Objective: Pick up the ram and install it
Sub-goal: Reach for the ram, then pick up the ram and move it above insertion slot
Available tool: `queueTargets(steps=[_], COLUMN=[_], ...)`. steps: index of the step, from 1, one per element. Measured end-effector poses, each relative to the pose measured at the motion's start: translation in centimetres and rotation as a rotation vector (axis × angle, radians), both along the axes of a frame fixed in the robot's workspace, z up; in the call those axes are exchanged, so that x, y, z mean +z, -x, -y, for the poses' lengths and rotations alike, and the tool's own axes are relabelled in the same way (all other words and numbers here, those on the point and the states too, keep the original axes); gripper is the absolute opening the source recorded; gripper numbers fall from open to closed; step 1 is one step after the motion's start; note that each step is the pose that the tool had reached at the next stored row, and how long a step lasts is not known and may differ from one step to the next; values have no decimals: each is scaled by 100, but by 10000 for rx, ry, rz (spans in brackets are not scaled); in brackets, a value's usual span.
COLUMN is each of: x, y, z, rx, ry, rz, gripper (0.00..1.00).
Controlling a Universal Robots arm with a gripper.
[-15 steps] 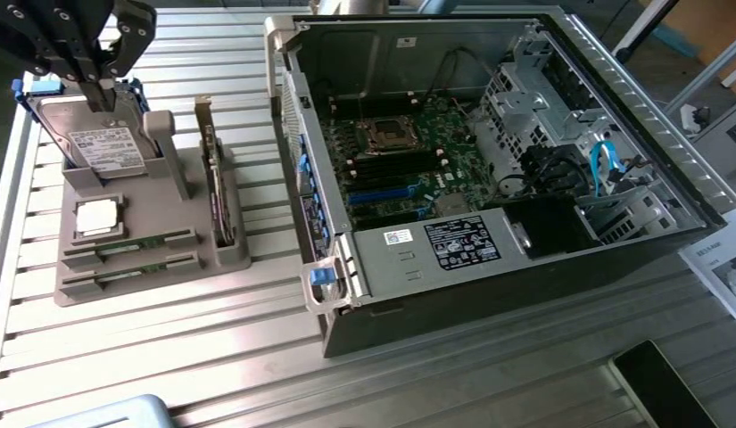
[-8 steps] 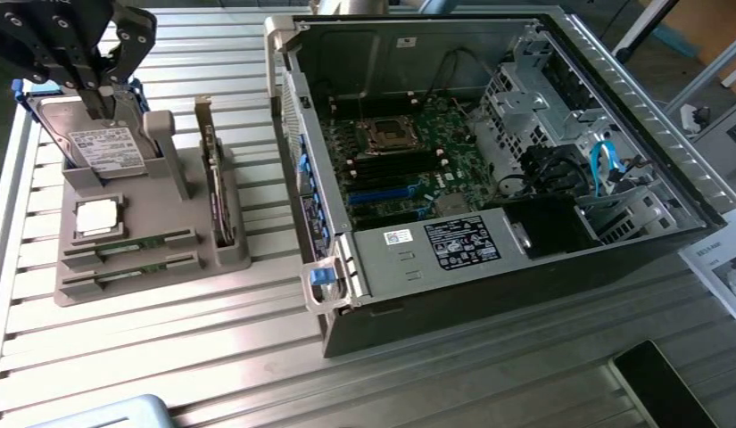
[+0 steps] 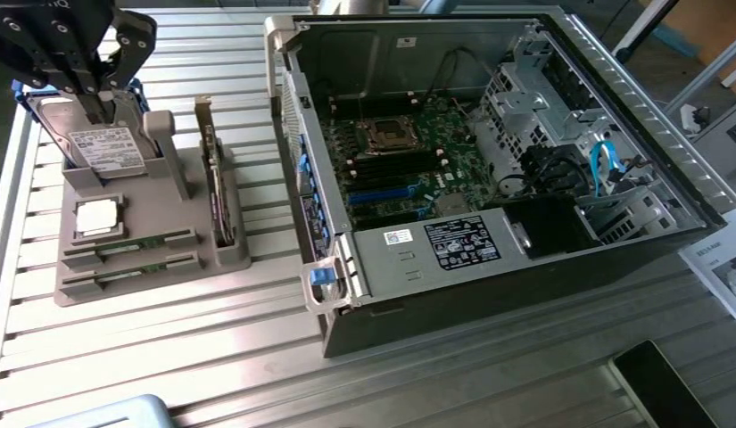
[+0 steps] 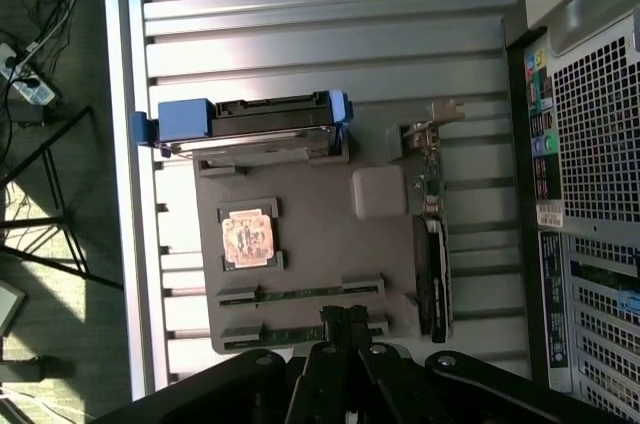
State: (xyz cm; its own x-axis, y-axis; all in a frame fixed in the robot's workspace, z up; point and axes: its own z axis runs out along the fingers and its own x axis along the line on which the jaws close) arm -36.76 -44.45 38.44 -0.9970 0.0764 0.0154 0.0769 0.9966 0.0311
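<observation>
Wrist view looks straight down on a grey holder (image 4: 310,234) set on the slatted desk (image 4: 300,24). Our hand (image 4: 345,317) hangs well above it with its fingers pressed together, gripping nothing. The ram (image 4: 300,294) stands on edge in a slot at the end of the holder farthest from the hard drive (image 4: 265,129). A second stick (image 4: 290,332) sits in the neighbouring slot just beside it, and our fingertips line up over that end.

In the exterior view our hand (image 3: 103,111) appears in front of the hard drive (image 3: 100,147). The ram (image 3: 132,243) is well apart from it, low in the holder (image 3: 165,205). The taller expansion card (image 3: 210,178) stands along the holder's side towards the open computer case (image 3: 487,267).

We judge the ram to be very light and stiff, but thin and brittle. It should lift with almost no effort, yet any twist or sideways push could crack the board or knock off a chip. Its flat faces give little to bite on and may be slippery. We would pinch it across the thin faces, near the middle of the exposed upper edge, so that it hangs level. The slot walls hide the lower edge, so that edge is no place to hold, and the second stick leaves our fingers little room.
</observation>
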Motion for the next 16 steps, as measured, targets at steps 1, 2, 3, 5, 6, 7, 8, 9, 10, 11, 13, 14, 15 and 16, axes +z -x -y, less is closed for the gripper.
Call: queueTargets(steps=[1,2,3,5,6,7,8,9,10,11,13,14,15,16], x=[0,0,0,0,0,0,0,0,0,0,0,0,0,0], y=[0,0,0,0,0,0,0,0,0,0,0,0,0,0], z=[4,10,14,26,27,30,34,42,44,44,45,45,45,45], rx=[0,0,0,-1,-1,-1,0,0,-1,-1,0,-1,0,-1], ry=[2,6,8,15,15,16,17,21,22,21,21,21,21,21], rz=[0,0,-1,0,0,0,0,0,-1,0,0,0,0,0], gripper=[11,11,11,11,11,11,11,11,11,11,11,11,11,11])
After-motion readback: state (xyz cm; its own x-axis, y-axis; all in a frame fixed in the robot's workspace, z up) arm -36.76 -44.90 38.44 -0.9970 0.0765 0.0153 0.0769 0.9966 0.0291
